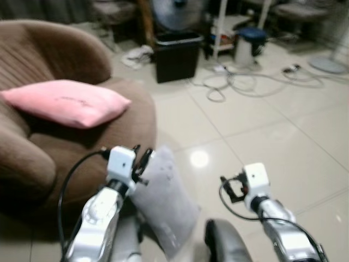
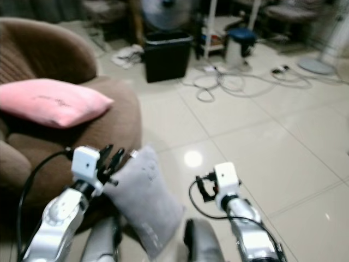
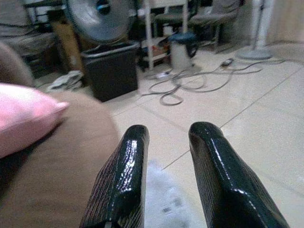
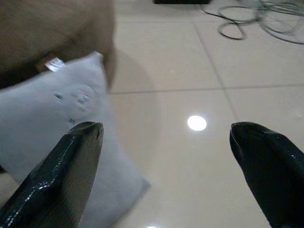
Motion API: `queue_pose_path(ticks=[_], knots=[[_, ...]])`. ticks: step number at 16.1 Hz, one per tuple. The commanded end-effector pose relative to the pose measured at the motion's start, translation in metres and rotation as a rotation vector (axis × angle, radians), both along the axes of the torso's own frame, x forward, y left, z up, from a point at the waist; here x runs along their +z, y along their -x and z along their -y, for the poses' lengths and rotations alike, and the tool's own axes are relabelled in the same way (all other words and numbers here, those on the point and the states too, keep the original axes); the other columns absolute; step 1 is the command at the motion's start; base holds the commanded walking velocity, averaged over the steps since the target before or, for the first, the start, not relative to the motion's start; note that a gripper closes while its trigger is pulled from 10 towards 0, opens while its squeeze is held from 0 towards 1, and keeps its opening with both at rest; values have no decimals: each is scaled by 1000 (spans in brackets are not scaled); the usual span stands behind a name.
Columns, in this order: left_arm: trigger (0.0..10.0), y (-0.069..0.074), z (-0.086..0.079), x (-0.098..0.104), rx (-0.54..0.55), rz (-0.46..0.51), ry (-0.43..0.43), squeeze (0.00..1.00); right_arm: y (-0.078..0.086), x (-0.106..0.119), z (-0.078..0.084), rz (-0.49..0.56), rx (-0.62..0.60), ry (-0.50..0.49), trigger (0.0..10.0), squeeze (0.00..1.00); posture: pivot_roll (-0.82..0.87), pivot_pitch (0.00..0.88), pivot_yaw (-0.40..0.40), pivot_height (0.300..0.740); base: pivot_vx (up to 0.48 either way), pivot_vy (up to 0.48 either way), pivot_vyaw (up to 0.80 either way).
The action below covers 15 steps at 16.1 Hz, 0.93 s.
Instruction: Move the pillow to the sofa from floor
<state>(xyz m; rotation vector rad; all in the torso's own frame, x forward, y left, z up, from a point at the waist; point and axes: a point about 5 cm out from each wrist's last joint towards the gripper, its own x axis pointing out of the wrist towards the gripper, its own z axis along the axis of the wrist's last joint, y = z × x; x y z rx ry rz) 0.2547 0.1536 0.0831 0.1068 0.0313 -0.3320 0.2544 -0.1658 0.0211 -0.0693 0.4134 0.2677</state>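
The grey pillow (image 1: pixel 163 203) lies on the tiled floor (image 1: pixel 262 147), leaning against my brown sofa (image 1: pixel 65 136). My left gripper (image 1: pixel 143 164) hovers at its upper edge, fingers slightly apart; my right gripper (image 1: pixel 232 188) is spread wide beside it.

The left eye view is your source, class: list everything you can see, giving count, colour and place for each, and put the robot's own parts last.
Soft grey pillow: one, grey, on the floor leaning against the sofa front.
Soft pink pillow: one, pink, on the sofa seat.
Round brown fabric sofa: one, brown, at the left.
Black plastic bin: one, black, far floor, centre.
Electric fan: one, grey, behind the bin.
Loose dark grey cables: a tangle, dark grey, far floor.
Glossy cream tiled floor: cream.
Left gripper: black jaws open, at the grey pillow's top edge.
Right gripper: black jaws wide open, over the floor right of the pillow.
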Motion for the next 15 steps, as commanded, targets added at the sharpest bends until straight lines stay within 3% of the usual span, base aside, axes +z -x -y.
queue_pose_path(ticks=[1,6,8,9,10,12,15], knots=[[10000,-2,-2,2,6,6,1,0,-5,5,-6,16,24,9,10000,0,103,0,-6,533,326,0,0],[10000,-3,-13,-7,89,-25,-64,0,-4,5,-7,10,38,17,10000,0,106,0,-12,533,61,0,0],[10000,-6,-29,-23,206,-122,-69,0,-4,6,-8,11,55,14,10000,0,101,0,-23,533,0,0,0],[10000,-7,-35,-34,256,-202,-14,0,-4,7,-9,9,76,18,10000,0,94,0,-28,533,0,0,0],[10000,-8,-42,-51,331,-323,117,1000,-3,10,-9,15,108,24,10000,0,84,0,-35,533,0,0,0],[10000,-7,-45,-66,380,-411,217,1000,-1,14,-8,22,141,31,10000,0,63,0,-46,533,0,0,0],[10000,-9,-43,-96,496,-567,387,1000,10,34,-9,60,325,59,10000,0,-24,4,-75,533,0,0,0]])
